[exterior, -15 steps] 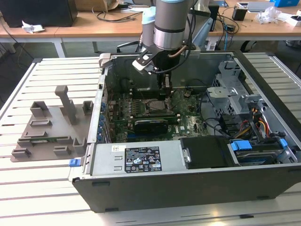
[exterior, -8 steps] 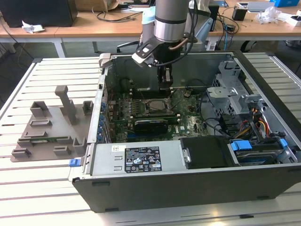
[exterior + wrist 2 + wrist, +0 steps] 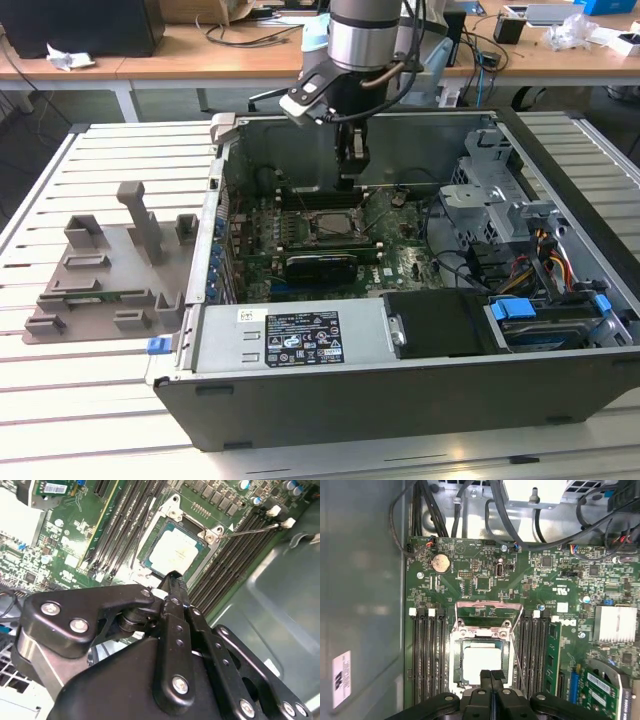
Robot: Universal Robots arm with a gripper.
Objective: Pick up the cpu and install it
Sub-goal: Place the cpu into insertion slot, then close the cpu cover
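Gripper (image 3: 491,674): black linkage body cut off by the frame edge in both wrist views; fingers pressed together tip to tip, nothing held between them.
Gripper position: inside the open computer case (image 3: 300,400), tips (image 3: 173,576) directly over one edge of the cpu; contact with it cannot be made out. In the exterior view the gripper (image 3: 348,183) hangs upright from the arm above the board.
Cpu (image 3: 481,662): silver square lying flat in the socket; one edge hidden behind the fingertips in the first wrist view. It shows more fully in the second wrist view (image 3: 175,550) and only dimly in the exterior view (image 3: 322,222).
Load plate (image 3: 487,615): hinged up, clear of the cpu.
Socket lever (image 3: 250,530): thin metal rod, swung out across the memory slots (image 3: 125,525).
Motherboard (image 3: 480,580): green, carrying a coin cell (image 3: 440,562) and a finned heatsink (image 3: 617,622); its far end is partly covered by black cables.
Grey plastic tray (image 3: 100,290): on the white slatted tabletop (image 3: 100,400), at the exterior view's left, just beside the case; its contents are hard to make out.
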